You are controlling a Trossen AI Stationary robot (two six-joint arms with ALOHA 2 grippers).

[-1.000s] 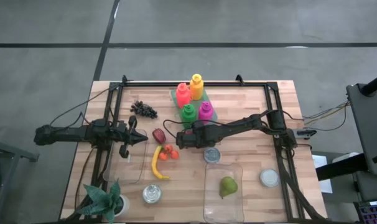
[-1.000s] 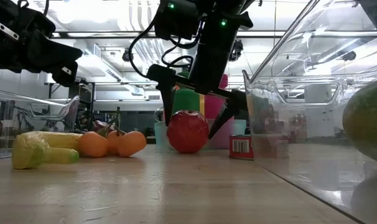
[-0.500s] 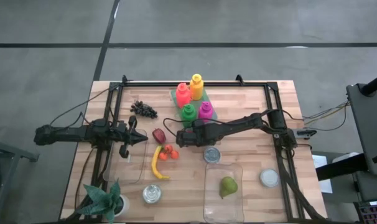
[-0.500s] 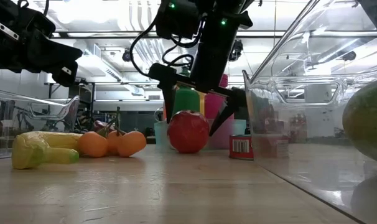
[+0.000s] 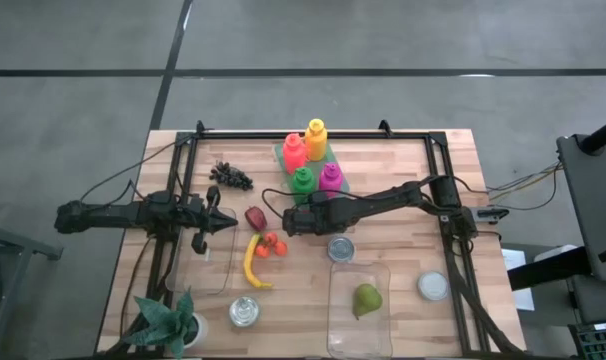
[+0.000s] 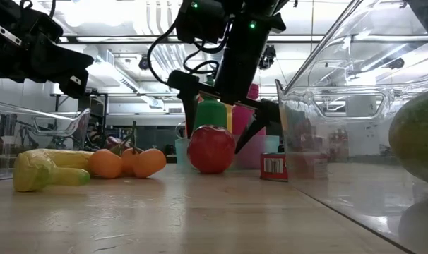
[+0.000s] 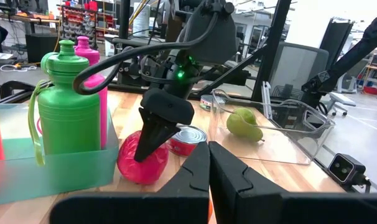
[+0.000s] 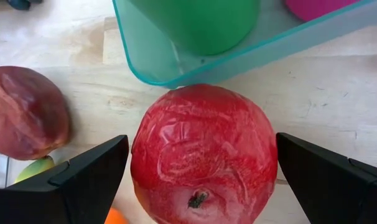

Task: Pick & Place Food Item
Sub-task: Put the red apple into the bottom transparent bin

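A red apple (image 8: 204,155) stands on the wood table next to the teal bottle tray (image 8: 195,68). My right gripper (image 8: 201,142) is open and hangs over the apple pointing down, one finger on each side of it; whether either finger touches it I cannot tell. The low view shows the same: fingers (image 6: 191,106) flank the apple (image 6: 211,149). In the high view the right gripper (image 5: 288,222) hides the apple. My left gripper (image 5: 230,224) is shut and waits over the left clear container (image 5: 198,265).
A dark red fruit (image 5: 255,217), small orange fruits (image 5: 273,245) and a yellow banana (image 5: 251,262) lie to the apple's left. A can (image 5: 341,248) stands near it. A pear (image 5: 366,298) sits in the right clear container. Bottles (image 5: 303,180), grapes (image 5: 231,176) and a plant (image 5: 173,320) are farther off.
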